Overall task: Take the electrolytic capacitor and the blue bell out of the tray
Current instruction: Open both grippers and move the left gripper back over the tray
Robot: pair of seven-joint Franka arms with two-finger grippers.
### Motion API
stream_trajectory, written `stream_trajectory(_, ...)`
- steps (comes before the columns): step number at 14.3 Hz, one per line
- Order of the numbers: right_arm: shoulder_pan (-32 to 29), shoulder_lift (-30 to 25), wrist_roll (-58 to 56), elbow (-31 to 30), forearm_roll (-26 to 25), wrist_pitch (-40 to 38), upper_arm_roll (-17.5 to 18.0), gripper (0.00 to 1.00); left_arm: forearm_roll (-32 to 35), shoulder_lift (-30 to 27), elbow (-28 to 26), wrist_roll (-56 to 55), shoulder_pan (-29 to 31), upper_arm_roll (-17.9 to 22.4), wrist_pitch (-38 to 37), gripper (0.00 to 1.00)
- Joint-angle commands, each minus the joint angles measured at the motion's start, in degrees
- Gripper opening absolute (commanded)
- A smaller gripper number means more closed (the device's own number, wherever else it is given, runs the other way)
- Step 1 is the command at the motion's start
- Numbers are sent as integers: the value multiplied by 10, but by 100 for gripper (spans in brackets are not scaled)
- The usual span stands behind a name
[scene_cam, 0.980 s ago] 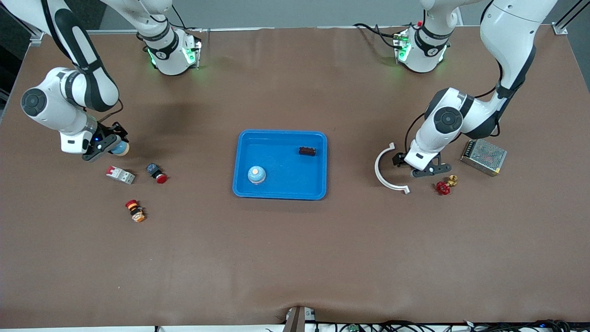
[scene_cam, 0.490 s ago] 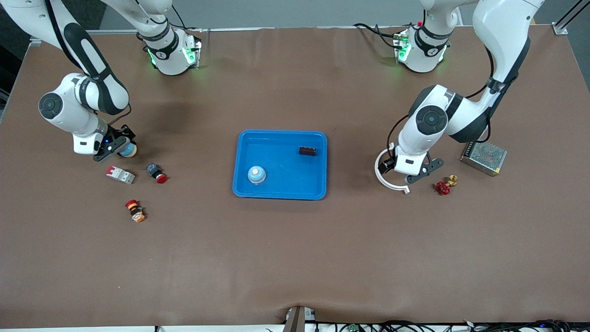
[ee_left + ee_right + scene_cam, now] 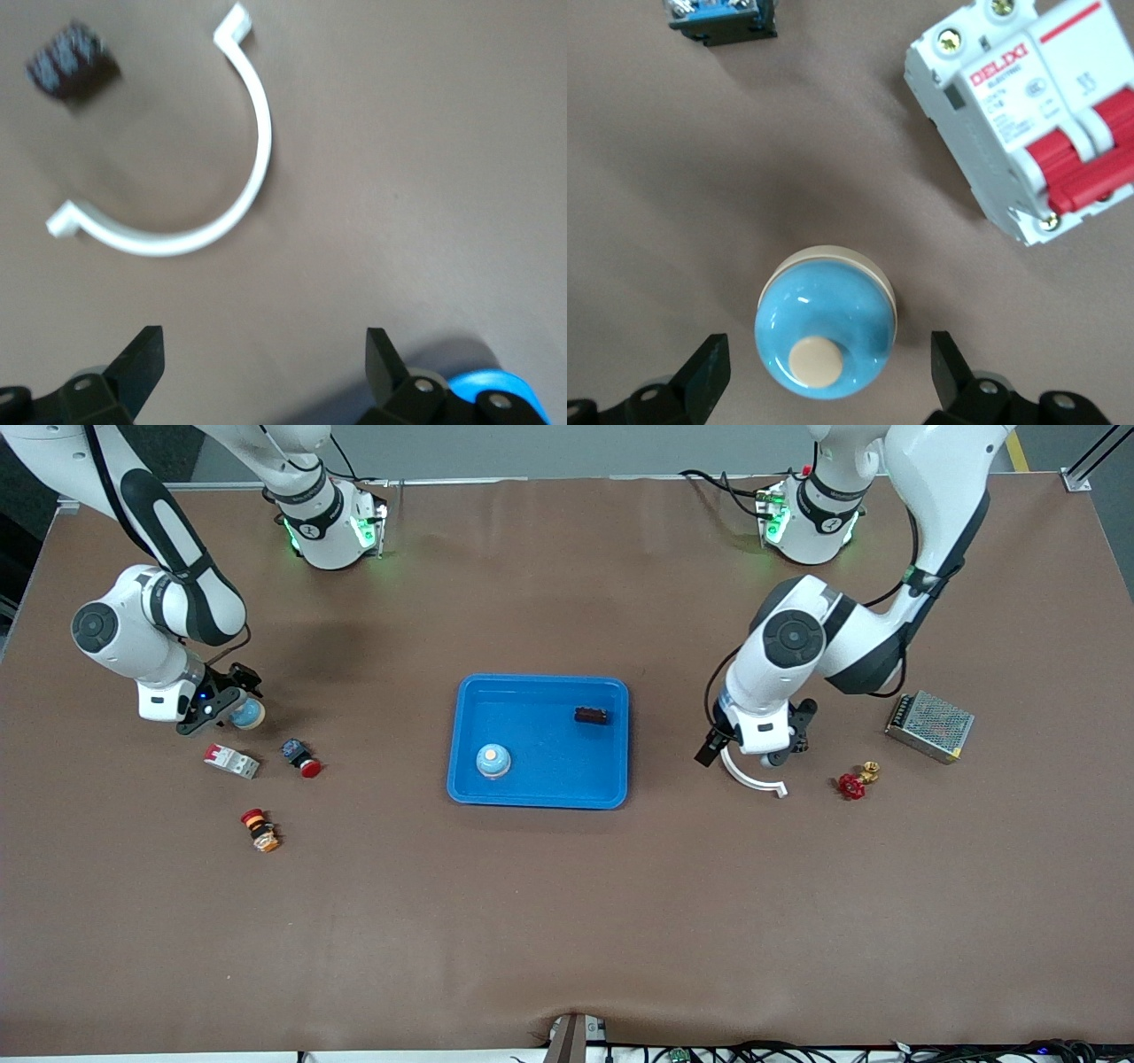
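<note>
Blue bell [image 3: 827, 321] on table toward right arm's end, beside circuit breaker [image 3: 1032, 117]; right gripper [image 3: 824, 376] spread open around it, not touching. Left gripper [image 3: 266, 367] open over white curved bracket [image 3: 182, 168].

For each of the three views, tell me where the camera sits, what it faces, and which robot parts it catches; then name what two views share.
Front view: high across the table, facing both bases; shows both arms and the blue tray.
Left wrist view: on the left arm's wrist, looking down at the white curved bracket; left gripper fingers open.
Right wrist view: on the right arm's wrist, looking down at the blue bell and circuit breaker; right gripper fingers open.
Shared: front and right wrist both show that bell.
</note>
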Motion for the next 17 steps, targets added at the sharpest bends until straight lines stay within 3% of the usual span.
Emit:
stream_trajectory(1,-17,-58,1,4,-4,-75,13,100,-8,31,30,-88,-20,-2,-8,100)
stream_trajectory(6,14,-152,80,86,3,-273,18,100,1,66,48,-221,-71,1,-7,100)
stream_trajectory(11,119,-164,269,282,4,-518,17,100,5,107,69,-296,-118,2,-13,100)
stream_trajectory(15,216,-162,442,349,30,-567,17,100,5,165,149,-334,-169,15,-57,100)
stream_trajectory(17,263,-159,529,371,40,-564,17,100,4,182,180,-355,-221,54,-65,100)
